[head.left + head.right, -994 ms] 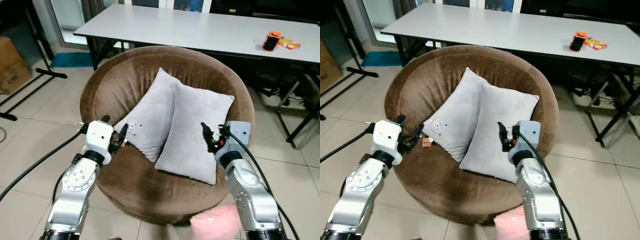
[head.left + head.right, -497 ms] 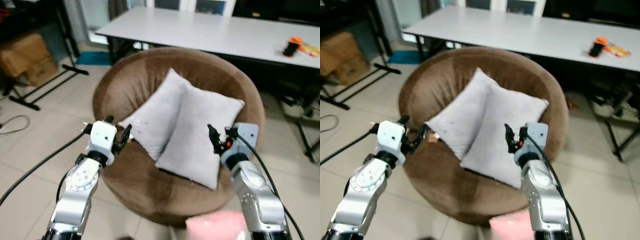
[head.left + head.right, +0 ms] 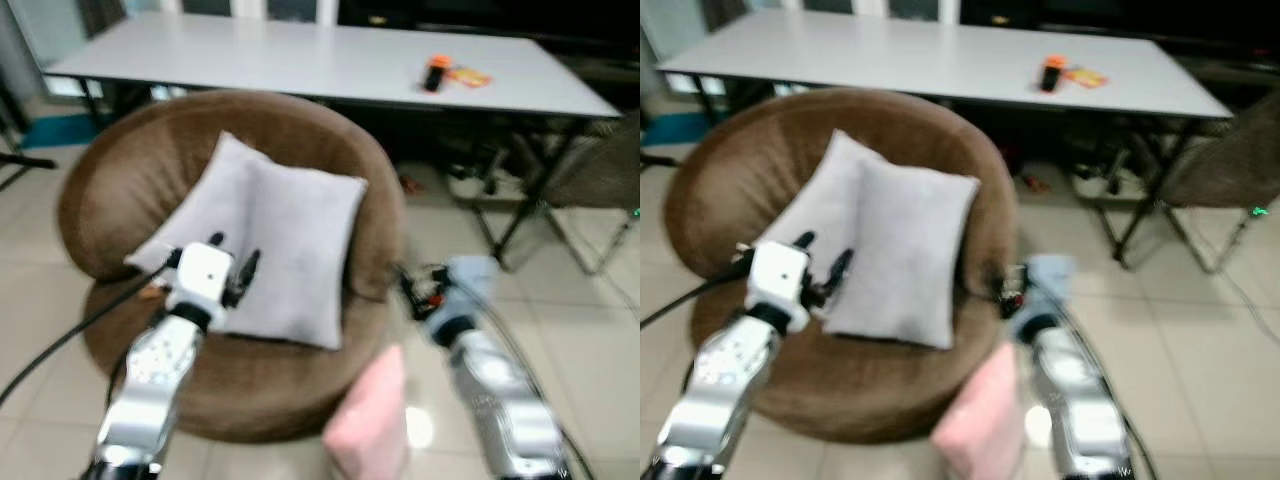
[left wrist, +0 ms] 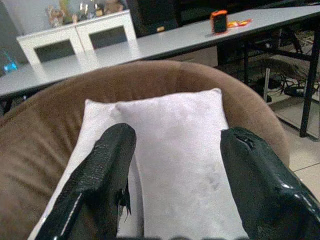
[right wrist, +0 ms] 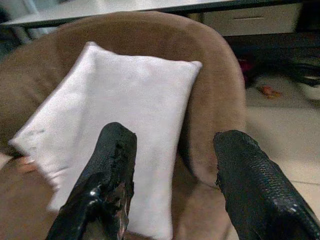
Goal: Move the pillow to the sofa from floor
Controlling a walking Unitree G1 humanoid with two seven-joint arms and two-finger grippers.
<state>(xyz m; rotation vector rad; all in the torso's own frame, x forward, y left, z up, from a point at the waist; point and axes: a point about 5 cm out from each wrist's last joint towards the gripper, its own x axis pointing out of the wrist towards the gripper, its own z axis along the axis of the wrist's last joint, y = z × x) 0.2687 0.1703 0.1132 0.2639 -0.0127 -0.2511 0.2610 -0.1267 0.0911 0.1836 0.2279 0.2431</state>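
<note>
Two grey pillows lean on the round brown sofa [image 3: 375,215]: the front pillow [image 3: 290,250] overlaps the back pillow [image 3: 205,195]. A pink soft thing [image 3: 368,425], blurred, lies low on the floor in front of the sofa, between my arms. My left gripper [image 3: 233,252] hovers open over the front pillow's lower left corner, holding nothing. My right gripper [image 3: 415,288], blurred, hangs beside the sofa's right rim over the floor tiles; the right wrist view shows its fingers [image 5: 112,165] spread apart with nothing between them.
A long white table [image 3: 300,60] stands behind the sofa with an orange object [image 3: 436,72] on it. Black table legs [image 3: 510,215] and a brownish chair [image 3: 600,165] stand to the right. Bare tiled floor [image 3: 580,330] lies right of the sofa.
The whole picture has swung right, so the sofa now sits further left. My right gripper has come off the front pillow and is beside the sofa's right rim. The left gripper stays open by the pillows.
</note>
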